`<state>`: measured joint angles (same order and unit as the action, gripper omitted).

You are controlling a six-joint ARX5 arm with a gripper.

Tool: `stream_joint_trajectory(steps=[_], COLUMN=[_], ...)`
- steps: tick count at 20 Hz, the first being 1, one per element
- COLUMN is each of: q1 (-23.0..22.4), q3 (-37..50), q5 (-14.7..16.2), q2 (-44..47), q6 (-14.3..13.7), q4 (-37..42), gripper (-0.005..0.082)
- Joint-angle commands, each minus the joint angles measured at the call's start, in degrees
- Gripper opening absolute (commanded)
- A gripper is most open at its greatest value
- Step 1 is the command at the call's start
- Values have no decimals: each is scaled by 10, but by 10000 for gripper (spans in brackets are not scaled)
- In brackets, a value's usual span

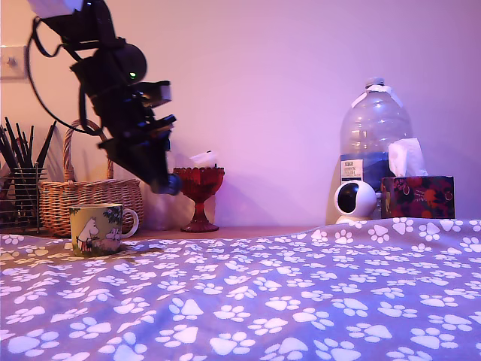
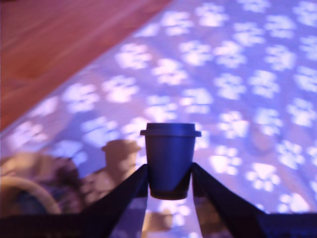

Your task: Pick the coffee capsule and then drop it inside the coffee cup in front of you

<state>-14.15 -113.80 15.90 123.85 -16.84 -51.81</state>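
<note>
Gripper (image 2: 169,169) clamped on coffee capsule (image 2: 168,157), rim up, held in air above paw-print cloth (image 1: 285,293).
Moomin mug (image 1: 96,228) sits lower, toward exterior view's left.
Judgement: carry capsule over mug mouth, centre it, lower close to rim, then release.
Red goblet (image 1: 199,197) near fingers, wicker basket (image 1: 86,197) behind mug: keep clear of both.
Open room toward exterior view's right.

A plain wall (image 1: 285,83), washed in pink-violet light, fills the backdrop, with a pale switch plate (image 1: 13,62) at the exterior view's left. Below it runs a brown wooden worktop (image 1: 248,232), mostly covered by a purple cloth (image 1: 301,301) printed with white paws.
</note>
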Motion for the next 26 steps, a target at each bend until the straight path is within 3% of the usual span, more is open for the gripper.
stream_joint_trajectory(steps=[1,12,26], q1=[9,61,92], q3=[-3,-3,-3], q5=[-8,-88,-89], q2=[-29,-46,-45], q6=[12,83,105], q4=[8,3,-18], gripper=[213,213,213])
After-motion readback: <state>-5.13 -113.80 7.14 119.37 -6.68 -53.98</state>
